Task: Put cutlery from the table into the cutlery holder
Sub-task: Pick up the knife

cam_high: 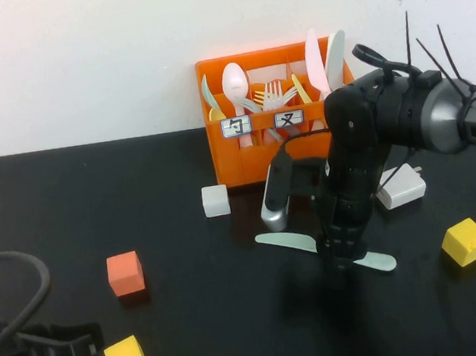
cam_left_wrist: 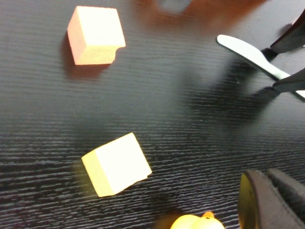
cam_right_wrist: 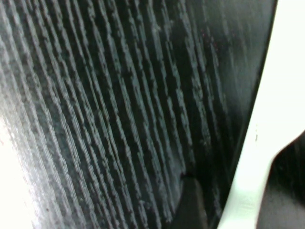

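the knife (cam_high: 290, 242) lies flat on the table (cam_high: 137, 198) in front of the holder (cam_high: 237, 165). right gripper (cam_left_wrist: 286, 64) straddles it, fingers apart; closing could skid it sideways. left gripper (cam_left_wrist: 274, 200), near the yellow block (cam_left_wrist: 116, 164): cannot tell.

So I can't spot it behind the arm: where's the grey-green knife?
The grey-green knife lies flat on the table, right of centre in the high view, before the cutlery holder, with the open right gripper straddling it.

The right tool (cam_high: 343, 256) covers the middle of the knife (cam_high: 284, 242). Behind the knife, the holder's (cam_high: 258, 163) third label is hidden behind the arm. The left tool (cam_left_wrist: 271, 200) is cut off at the picture's edge.
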Controlling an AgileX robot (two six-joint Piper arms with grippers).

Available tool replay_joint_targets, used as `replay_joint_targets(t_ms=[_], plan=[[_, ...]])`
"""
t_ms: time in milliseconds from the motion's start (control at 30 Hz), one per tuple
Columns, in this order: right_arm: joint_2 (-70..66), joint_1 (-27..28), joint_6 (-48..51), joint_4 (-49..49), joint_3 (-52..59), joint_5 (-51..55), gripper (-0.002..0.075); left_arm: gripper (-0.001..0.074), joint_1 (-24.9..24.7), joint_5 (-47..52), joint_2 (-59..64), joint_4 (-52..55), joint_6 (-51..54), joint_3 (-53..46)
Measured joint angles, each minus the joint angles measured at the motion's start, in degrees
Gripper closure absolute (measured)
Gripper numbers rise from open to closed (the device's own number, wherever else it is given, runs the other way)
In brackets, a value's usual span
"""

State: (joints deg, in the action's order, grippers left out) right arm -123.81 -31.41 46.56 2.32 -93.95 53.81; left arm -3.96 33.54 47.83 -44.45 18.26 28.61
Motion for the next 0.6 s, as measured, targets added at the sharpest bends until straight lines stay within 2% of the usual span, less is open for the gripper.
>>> replay_joint_targets(t_ms=[200, 333, 467, 600], plan=[[-0.63, 0.0, 0.0, 0.0, -0.54, 0.64, 0.0216, 0.0736, 0.0, 0.0, 0.0, -0.61, 0.1, 0.0], [-0.67, 0.0, 0.0, 0.0, -0.66, 0.64, 0.0274, 0.0736, 0.0, 0.0, 0.0, -0.7, 0.1, 0.0], [-0.67, 0.0, -0.69, 0.0, -0.66, 0.64, 0.0396, 0.0736, 0.0, 0.0, 0.0, -0.82, 0.1, 0.0], [-0.89, 0.0, -2.52, -0.34, -0.98, 0.78, 0.0613, 0.0736, 0.0, 0.0, 0.0, -0.86, 0.1, 0.0]])
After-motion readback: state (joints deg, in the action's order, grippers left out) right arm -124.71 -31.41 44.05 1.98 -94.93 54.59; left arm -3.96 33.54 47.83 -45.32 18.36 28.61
